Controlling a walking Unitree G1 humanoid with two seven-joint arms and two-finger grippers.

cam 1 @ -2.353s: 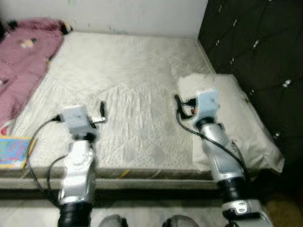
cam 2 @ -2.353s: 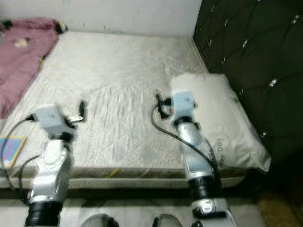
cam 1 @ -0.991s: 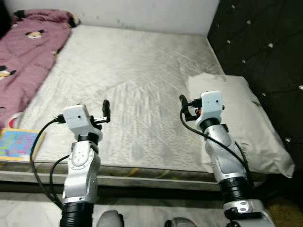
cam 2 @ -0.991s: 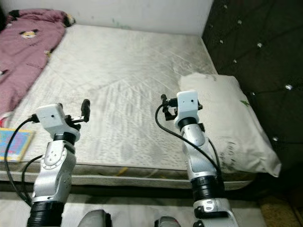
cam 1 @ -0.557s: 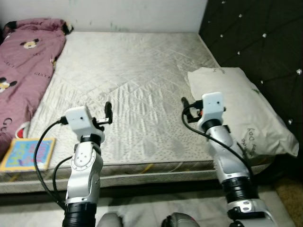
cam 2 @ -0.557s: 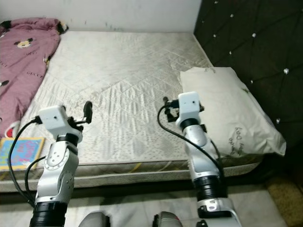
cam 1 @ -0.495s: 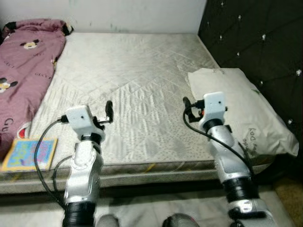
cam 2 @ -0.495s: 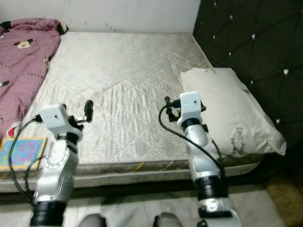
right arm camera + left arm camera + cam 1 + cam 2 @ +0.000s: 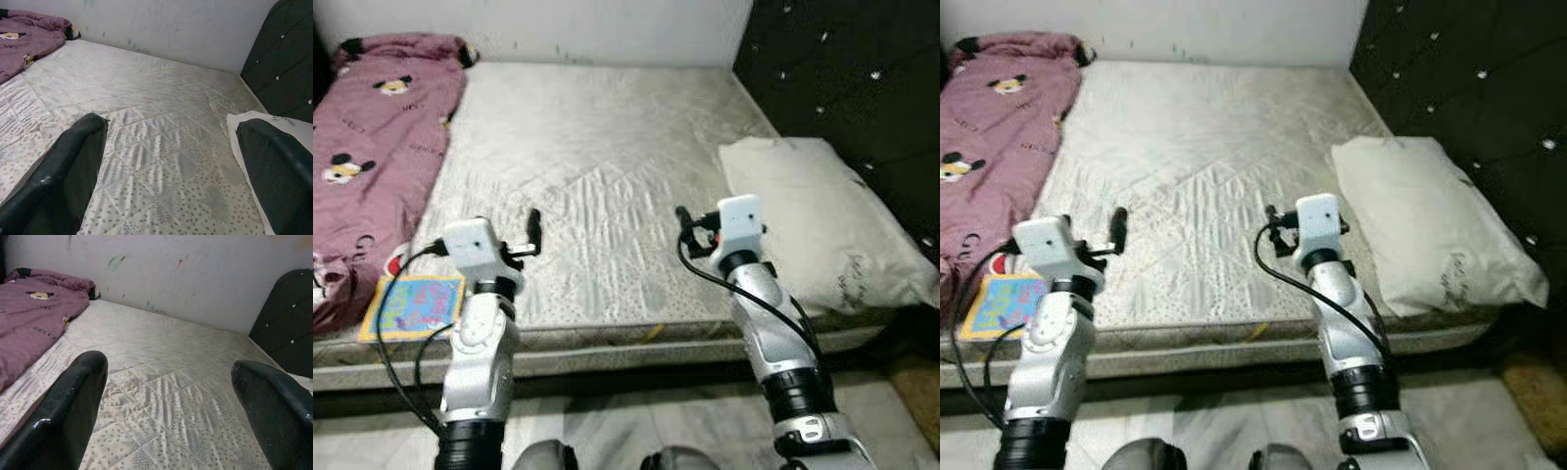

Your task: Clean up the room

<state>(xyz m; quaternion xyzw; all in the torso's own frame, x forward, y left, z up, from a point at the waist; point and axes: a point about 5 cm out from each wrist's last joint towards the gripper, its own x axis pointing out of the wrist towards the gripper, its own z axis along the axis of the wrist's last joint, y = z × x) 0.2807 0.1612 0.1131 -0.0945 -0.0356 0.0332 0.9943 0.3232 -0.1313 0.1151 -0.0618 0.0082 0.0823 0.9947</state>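
A bare quilted mattress lies before me. A pink blanket with cartoon mouse prints is heaped along its left side. A colourful picture book lies flat at the front left edge, beside the blanket. A white pillow rests on the right side against the headboard. My left gripper hovers over the front of the mattress, to the right of the book, open and holding nothing. My right gripper hangs left of the pillow, also open and holding nothing.
A black tufted headboard runs along the right of the bed, and a pale wall closes the far side. The bed's front edge is just ahead of me, with light floor below it.
The whole view has shifted, so more of the pink blanket and the book show at the left. Both arms hold the same raised pose with fingers apart.
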